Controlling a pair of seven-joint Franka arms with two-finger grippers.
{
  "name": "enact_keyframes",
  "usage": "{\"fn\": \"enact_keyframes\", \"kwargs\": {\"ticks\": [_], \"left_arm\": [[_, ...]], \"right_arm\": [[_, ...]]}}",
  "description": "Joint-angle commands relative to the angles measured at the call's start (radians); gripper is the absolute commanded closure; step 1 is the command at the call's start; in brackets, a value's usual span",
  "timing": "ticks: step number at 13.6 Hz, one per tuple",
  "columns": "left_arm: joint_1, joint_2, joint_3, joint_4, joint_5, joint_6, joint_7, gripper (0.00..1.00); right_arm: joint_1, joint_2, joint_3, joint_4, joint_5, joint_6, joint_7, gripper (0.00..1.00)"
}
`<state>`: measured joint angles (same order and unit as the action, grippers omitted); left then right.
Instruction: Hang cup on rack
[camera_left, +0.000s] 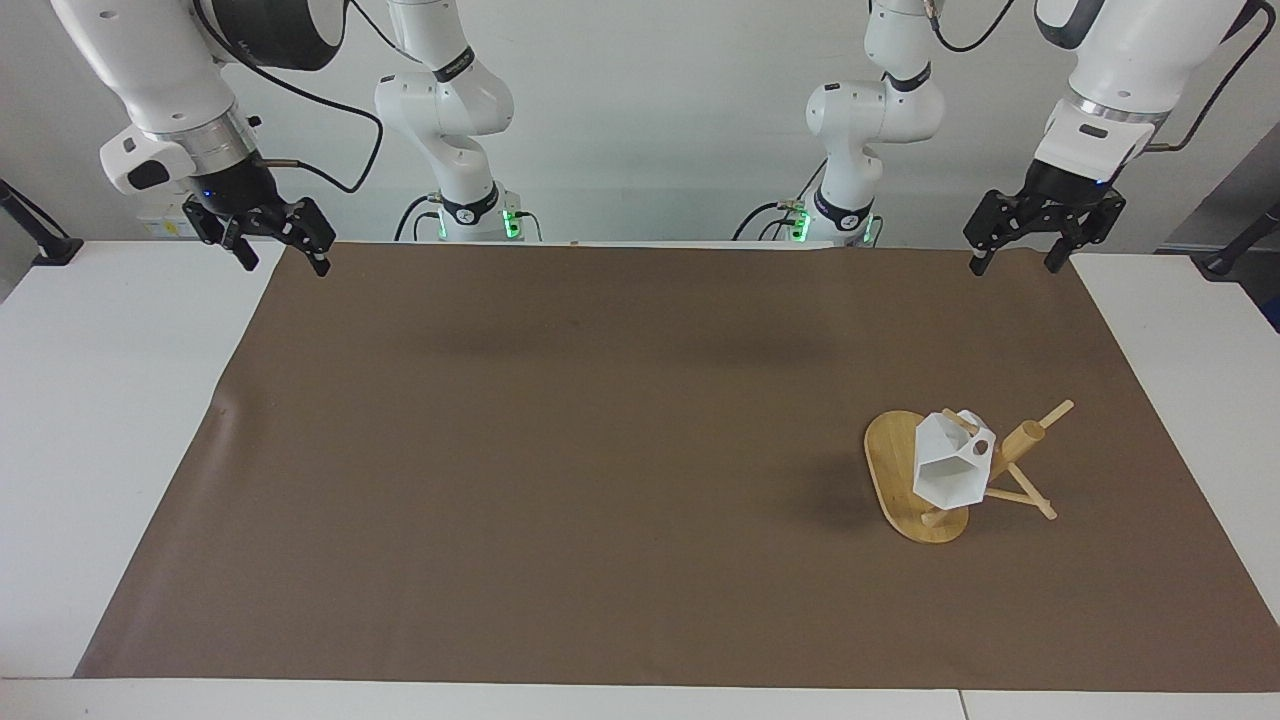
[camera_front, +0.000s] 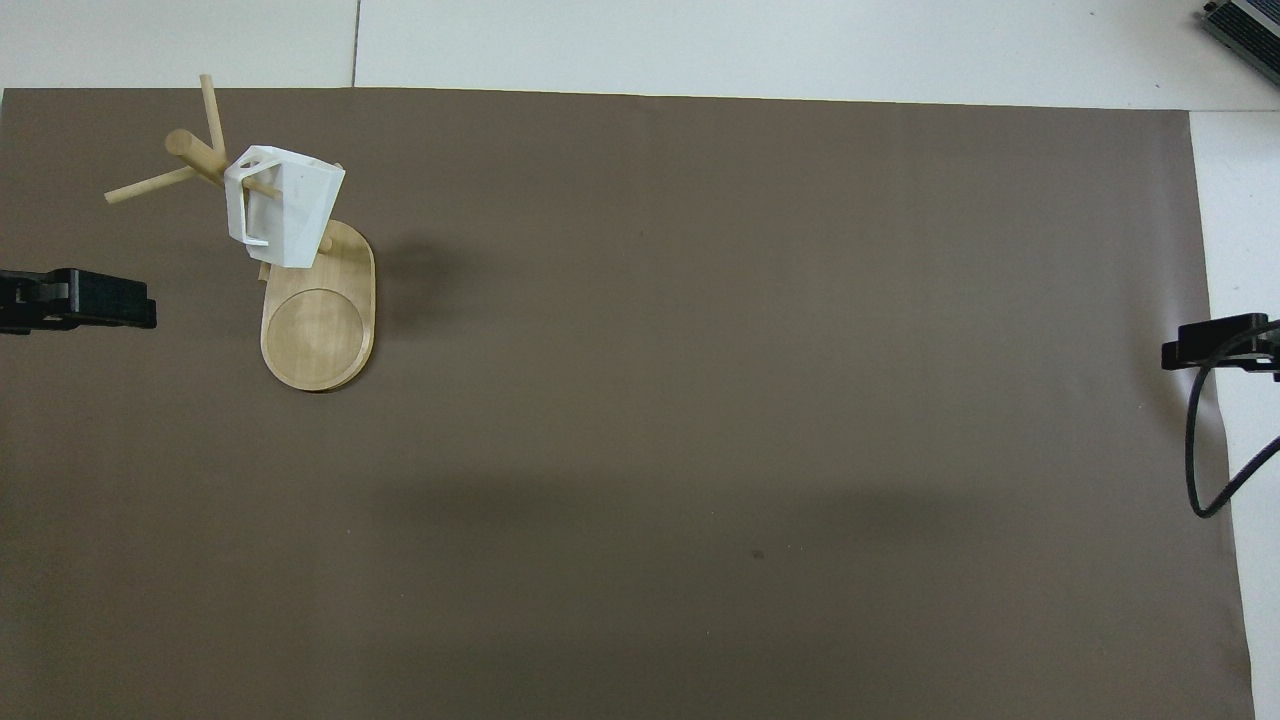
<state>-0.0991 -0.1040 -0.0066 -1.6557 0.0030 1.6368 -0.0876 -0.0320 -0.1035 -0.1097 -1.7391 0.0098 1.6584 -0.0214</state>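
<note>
The white faceted cup (camera_left: 950, 466) hangs by its pierced handle on a peg of the bamboo rack (camera_left: 1022, 443), which stands on its oval base (camera_left: 893, 470) toward the left arm's end of the table. Cup (camera_front: 283, 205) and rack (camera_front: 190, 152) also show in the overhead view. My left gripper (camera_left: 1013, 265) is open and empty, raised over the mat's edge nearest the robots; only one fingertip (camera_front: 105, 300) shows in the overhead view. My right gripper (camera_left: 283, 264) is open and empty, and its arm waits over the mat's corner at its own end.
A brown mat (camera_left: 600, 450) covers most of the white table (camera_left: 100, 400). A black cable (camera_front: 1200, 440) loops at the right arm's end in the overhead view.
</note>
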Motion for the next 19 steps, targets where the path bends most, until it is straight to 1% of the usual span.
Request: {"fn": "enact_keyframes", "kwargs": {"ticks": [1,4,7,12,14,15,19], "left_arm": [[-0.001,-0.023,-0.003,-0.026,0.009,-0.009,0.011,0.00],[-0.025,-0.020,0.005,-0.020,0.009,-0.046,0.009,0.00],[-0.053,-0.023,0.017,-0.032,-0.031,-0.054,0.008,0.00],[-0.045,-0.054,0.017,-0.091,-0.032,-0.025,0.009,0.00],[-0.030,-0.062,0.017,-0.114,-0.032,0.018,0.008,0.00],[-0.030,-0.060,0.017,-0.110,-0.031,0.037,0.017,0.00],[-0.030,-0.059,0.010,-0.105,-0.032,0.034,0.005,0.00]], "right_arm": [[-0.005,-0.002,0.007,-0.004,-0.007,-0.009,0.020,0.00],[-0.005,-0.002,0.007,-0.004,-0.007,-0.009,0.020,0.00],[-0.005,-0.002,0.007,-0.004,-0.007,-0.009,0.023,0.00],[-0.005,-0.002,0.007,-0.004,-0.007,-0.009,0.023,0.00],[-0.005,-0.004,0.007,-0.004,-0.007,-0.011,0.023,0.00],[-0.005,-0.002,0.007,-0.004,-0.007,-0.011,0.023,0.00],[-0.005,-0.004,0.008,-0.004,-0.007,-0.011,0.020,0.00]]}}
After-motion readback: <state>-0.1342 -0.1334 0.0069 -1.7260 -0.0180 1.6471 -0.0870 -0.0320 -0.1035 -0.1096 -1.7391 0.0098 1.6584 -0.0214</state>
